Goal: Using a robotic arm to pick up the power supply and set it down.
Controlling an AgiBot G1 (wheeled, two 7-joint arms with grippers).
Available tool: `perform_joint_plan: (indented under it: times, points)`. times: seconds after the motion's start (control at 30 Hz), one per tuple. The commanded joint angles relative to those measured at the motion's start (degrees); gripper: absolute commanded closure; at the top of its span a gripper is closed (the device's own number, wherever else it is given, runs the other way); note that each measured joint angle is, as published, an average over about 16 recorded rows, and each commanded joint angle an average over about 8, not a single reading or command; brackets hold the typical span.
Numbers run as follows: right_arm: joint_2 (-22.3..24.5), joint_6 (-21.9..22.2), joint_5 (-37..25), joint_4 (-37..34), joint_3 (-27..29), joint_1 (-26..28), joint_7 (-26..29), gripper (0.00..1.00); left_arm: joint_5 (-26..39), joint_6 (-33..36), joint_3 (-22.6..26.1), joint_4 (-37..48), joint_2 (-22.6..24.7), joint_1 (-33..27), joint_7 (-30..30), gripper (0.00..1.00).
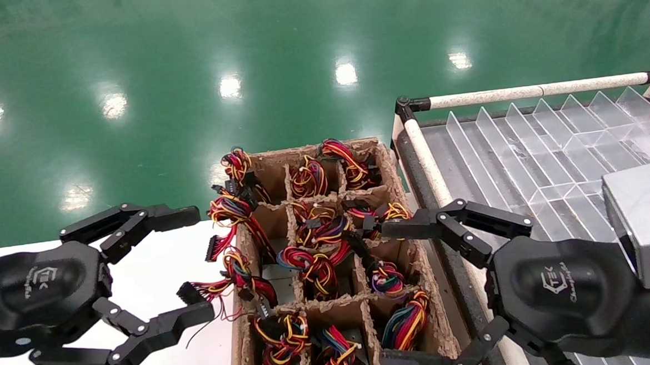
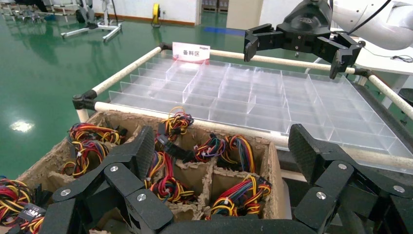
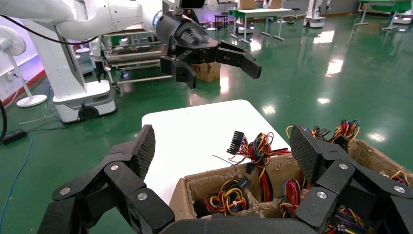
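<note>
A brown cardboard box (image 1: 397, 184) with pulp dividers holds several power supplies, one per compartment. Mostly their red, yellow, orange and black wire bundles (image 1: 314, 267) show; the grey bodies are largely hidden. My left gripper (image 1: 198, 262) hovers open over the white table beside the box's left wall, holding nothing. On the other side my right gripper (image 1: 389, 295) hangs open and empty over the box's right edge. The left wrist view looks between its open gripper (image 2: 222, 146) down at wire bundles (image 2: 243, 192). The right wrist view shows its gripper (image 3: 222, 146) open above the box (image 3: 185, 195).
A clear divided tray (image 1: 524, 155) framed by white rails (image 1: 537, 89) lies right of the box. A plain grey block (image 1: 644, 216) above it is part of my right arm. The white table (image 1: 157, 269) is left of the box; green floor lies beyond.
</note>
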Motion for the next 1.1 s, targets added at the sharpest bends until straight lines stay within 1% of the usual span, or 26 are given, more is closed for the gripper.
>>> perform_joint_plan:
  times: [0.03,0.53,0.57,0.8,0.83,0.97,1.1]
  points:
    - [0.00,0.00,0.00,0.00,0.00,0.00,0.00,0.00,0.00,0.00,0.00,0.00,0.00,0.00,0.00,0.00]
    - [0.00,0.00,0.00,0.00,0.00,0.00,0.00,0.00,0.00,0.00,0.00,0.00,0.00,0.00,0.00,0.00]
    - [0.00,0.00,0.00,0.00,0.00,0.00,0.00,0.00,0.00,0.00,0.00,0.00,0.00,0.00,0.00,0.05]
    - [0.00,0.01,-0.01,0.01,0.05,-0.03,0.01,0.00,0.00,0.00,0.00,0.00,0.00,0.00,0.00,0.93]
    - [-0.03,0.03,-0.02,-0.01,0.04,-0.03,0.00,0.00,0.00,0.00,0.00,0.00,0.00,0.00,0.00,1.00]
    - [-0.97,1.03,-0.42,-0.83,-0.16,0.38,-0.16,0.00,0.00,0.00,0.00,0.00,0.00,0.00,0.00,1.00]
    - [-3.77,3.50,-2.09,-3.84,-1.00,2.55,-0.06,0.00,0.00,0.00,0.00,0.00,0.00,0.00,0.00,1.00]
